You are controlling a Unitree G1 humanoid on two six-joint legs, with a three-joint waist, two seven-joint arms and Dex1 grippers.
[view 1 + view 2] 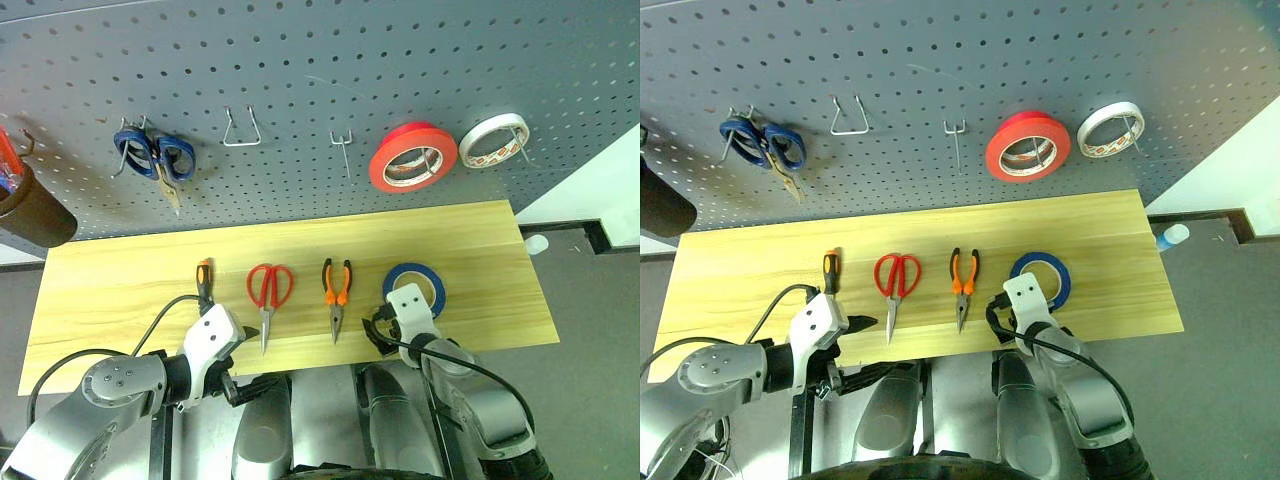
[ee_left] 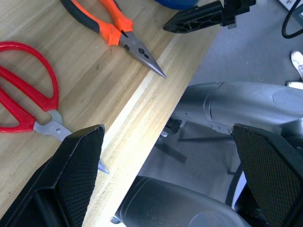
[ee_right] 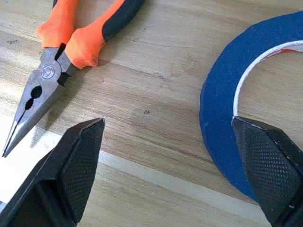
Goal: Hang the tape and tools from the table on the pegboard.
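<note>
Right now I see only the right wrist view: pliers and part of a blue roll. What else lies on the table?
Observer: Red-handled scissors and an orange-and-black screwdriver, left of the pliers.
Operator: Any free hooks on the pegboard?
Observer: Two, a wide hook and a thin hook, between blue scissors and a red roll.
Operator: And the left gripper?
Observer: At the table's front edge by the scissors' tip, jaws open.

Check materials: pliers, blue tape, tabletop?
Pliers: dull grey metal nose, likely steel; orange and black handles look like matte rubber or plastic. Blue tape: matte, paper-like face. Table: light wood with visible grain, possibly laminate.
</note>
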